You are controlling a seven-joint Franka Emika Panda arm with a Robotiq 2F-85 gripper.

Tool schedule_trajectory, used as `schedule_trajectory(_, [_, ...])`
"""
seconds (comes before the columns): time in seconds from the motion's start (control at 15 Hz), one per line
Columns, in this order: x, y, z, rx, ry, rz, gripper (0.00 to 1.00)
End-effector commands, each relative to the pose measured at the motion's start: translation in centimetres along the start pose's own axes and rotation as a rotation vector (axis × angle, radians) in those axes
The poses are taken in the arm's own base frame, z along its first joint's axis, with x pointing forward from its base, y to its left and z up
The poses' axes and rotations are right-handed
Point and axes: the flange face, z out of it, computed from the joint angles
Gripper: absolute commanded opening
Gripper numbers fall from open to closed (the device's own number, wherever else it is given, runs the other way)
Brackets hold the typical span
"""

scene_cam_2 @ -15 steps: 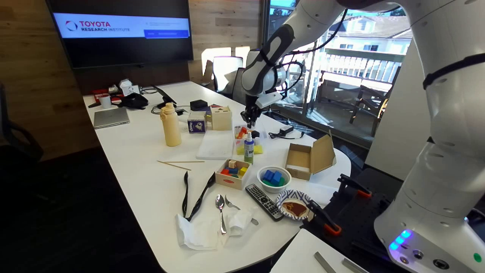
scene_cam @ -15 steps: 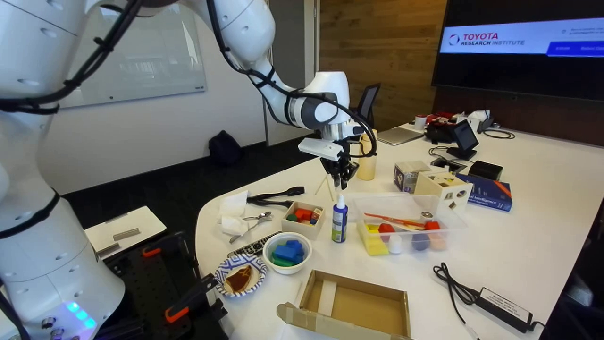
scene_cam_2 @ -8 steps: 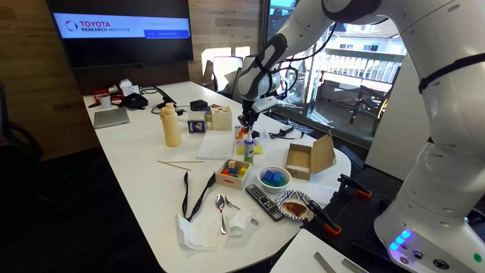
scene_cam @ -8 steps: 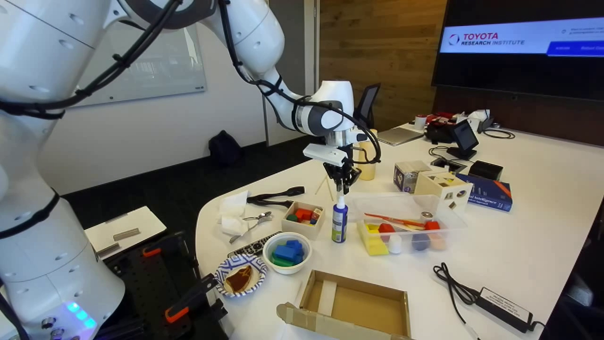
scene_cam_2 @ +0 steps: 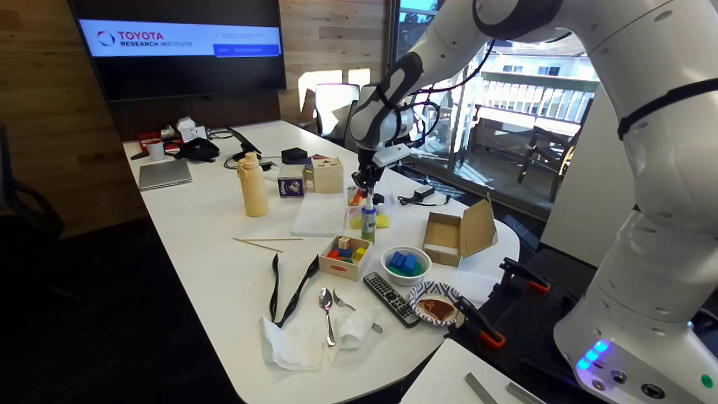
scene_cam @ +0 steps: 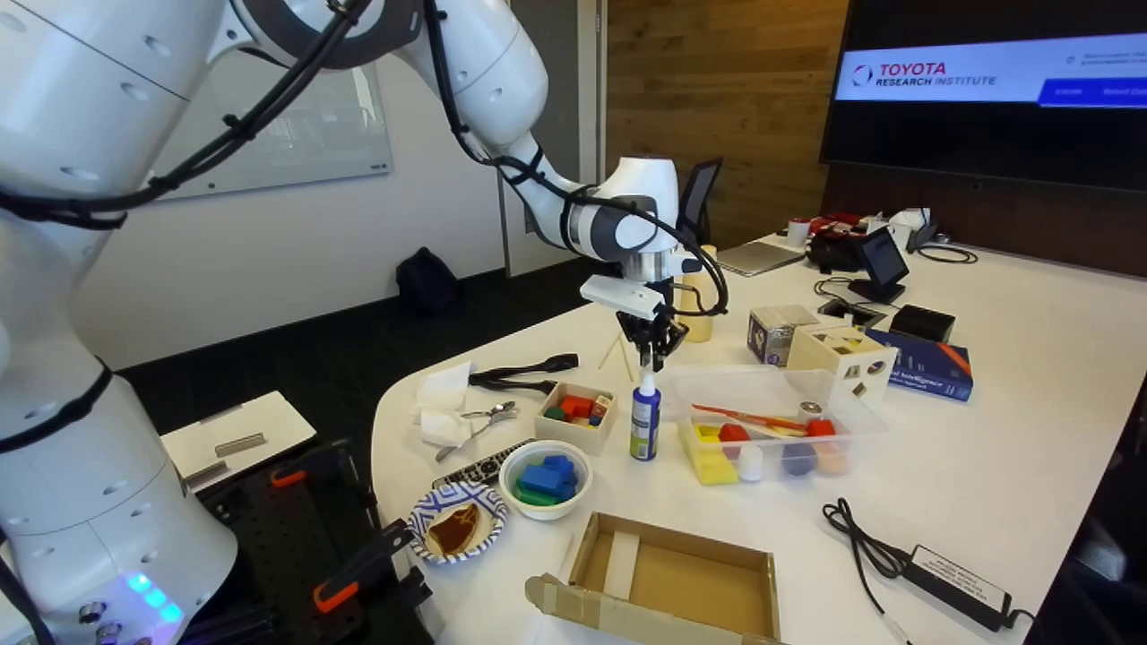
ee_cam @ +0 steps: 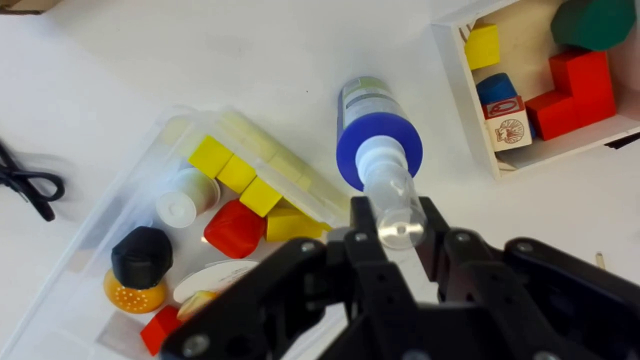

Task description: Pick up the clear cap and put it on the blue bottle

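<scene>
Wrist view: We look past the gripper (ee_cam: pixel 395 206) of the Panda arm (scene_cam: pixel 497 85) onto a white conference table (ee_cam: pixel 260 60).
Gripper: Its black fingers (ee_cam: pixel 362 220) pinch the clear cap (ee_cam: pixel 398 212), one on the left side and one on the right.
Clear cap: We see it lined up over the white nozzle (ee_cam: pixel 382 152) of the blue spray bottle (ee_cam: pixel 377 123); how far down it sits, we cannot tell.
Blue spray bottle: Upright on the table in both exterior views, below the gripper, standing between a block box (scene_cam_2: pixel 350 272) and a plastic bin (scene_cam: pixel 748 387), both near it.
Plastic bin: Left of the bottle as the wrist view shows it, with yellow blocks (ee_cam: pixel 236 174) and a red faceted piece (ee_cam: pixel 235 228) inside.
Block box: Right of the bottle in that view, holding red, blue, yellow and green pieces (ee_cam: pixel 585 90).
White bowl (scene_cam: pixel 545 512): Nearer than the bottle in both exterior views, with blue and green blocks (scene_cam: pixel 542 480) in it, a patterned paper plate (scene_cam_2: pixel 435 288) just beside it and a cardboard box (scene_cam: pixel 699 587) to its right.
Spoon (scene_cam_2: pixel 326 303) and fork (scene_cam_2: pixel 345 303): We spot them near, in an exterior view, close to black tongs (scene_cam_2: pixel 274 294).
Cream-yellow bottle (scene_cam_2: pixel 255 188): We find it upright on the far left in an exterior view, a tissue box (scene_cam_2: pixel 291 185) to its right.
</scene>
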Motion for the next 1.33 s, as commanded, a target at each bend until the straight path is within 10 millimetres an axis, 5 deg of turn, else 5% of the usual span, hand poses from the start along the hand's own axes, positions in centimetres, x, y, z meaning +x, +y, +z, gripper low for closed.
schedule_trajectory(0.0, [0.2,0.5,0.1,0.038,-0.041,-0.004,0.06])
schedule_trajectory(0.53, [0.4,0.4,1.3,0.039,-0.034,-0.002,0.06])
schedule_trajectory(0.6, [0.5,0.2,1.4,0.04,-0.034,-0.003,0.19])
schedule_trajectory(0.67, [0.6,0.1,1.4,0.043,-0.034,-0.006,0.5])
schedule_trajectory(0.8, [0.8,-0.1,1.5,0.045,-0.034,-0.009,0.58])
schedule_trajectory(1.13, [0.7,-0.3,1.7,0.045,-0.037,-0.009,0.95])
schedule_trajectory(1.27, [0.5,-0.3,0.8,0.04,-0.027,-0.008,1.0])
